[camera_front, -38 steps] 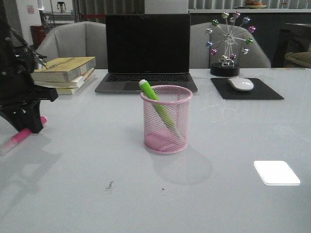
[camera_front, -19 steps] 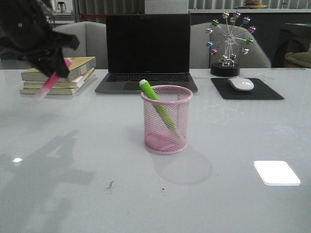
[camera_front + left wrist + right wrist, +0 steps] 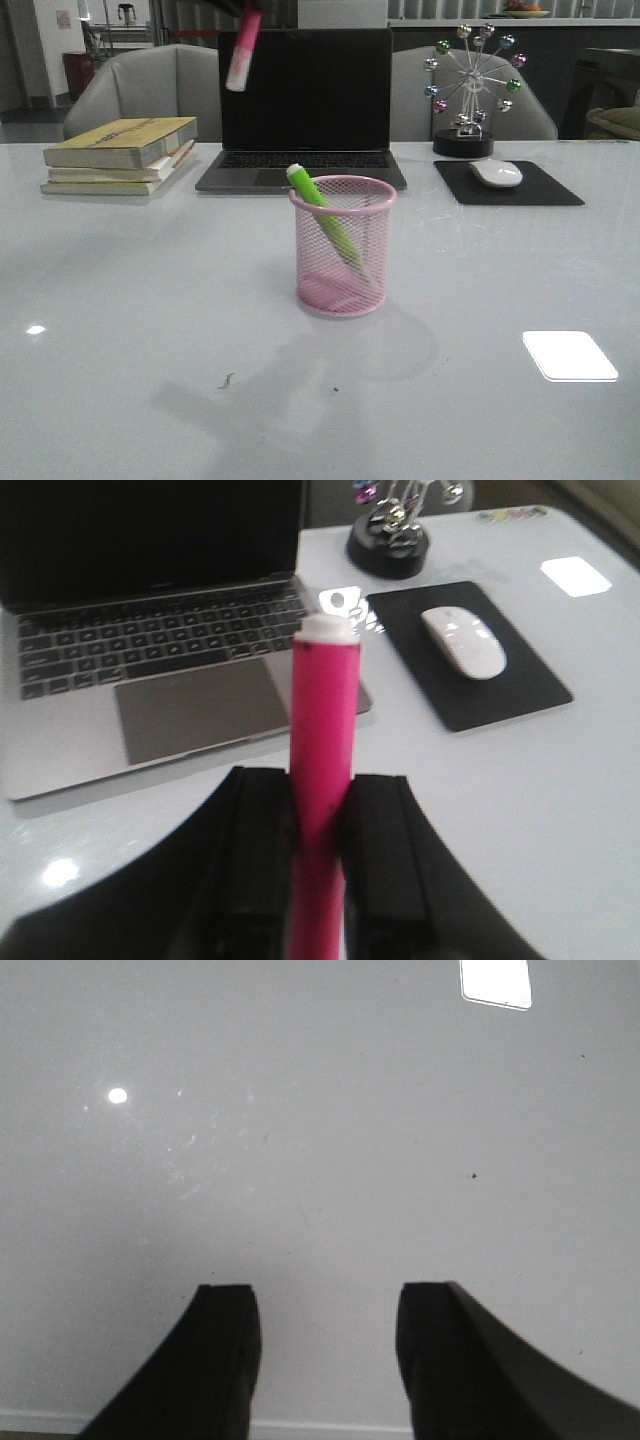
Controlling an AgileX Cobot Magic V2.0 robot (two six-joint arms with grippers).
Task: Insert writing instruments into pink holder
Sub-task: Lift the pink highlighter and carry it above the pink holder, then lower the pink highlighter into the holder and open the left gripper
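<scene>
While the front view catches only the lower part of the pink highlighter (image 3: 243,50), hanging high near the top edge in front of the laptop (image 3: 303,105) screen with its pale end downward and slightly tilted, the left wrist view shows what holds it: the left pincer (image 3: 318,865) is clamped on the pink barrel, one black finger (image 3: 255,860) pressed against each side, and the white-tipped end sticks out over the laptop keyboard. That same wrist view takes in the mouse (image 3: 463,642) on its black mousepad (image 3: 470,655), which the front view places to the right of the laptop, beside a ferris-wheel ornament (image 3: 470,85). Only the front view shows the pink holder (image 3: 343,245), standing upright on the white worktop (image 3: 150,330) in front of the laptop, with the green highlighter (image 3: 322,215) already leaning inside it, its white-capped end above the rim at the left. A stack of books (image 3: 120,155) lies well to the left. The right wrist view shows the right pincer (image 3: 325,1345) spread wide, nothing between its fingers, above bare worktop; this pincer does not appear in the front view at all. The left arm itself is nearly cut off at the top of the front view, so its pose cannot be made out there.
</scene>
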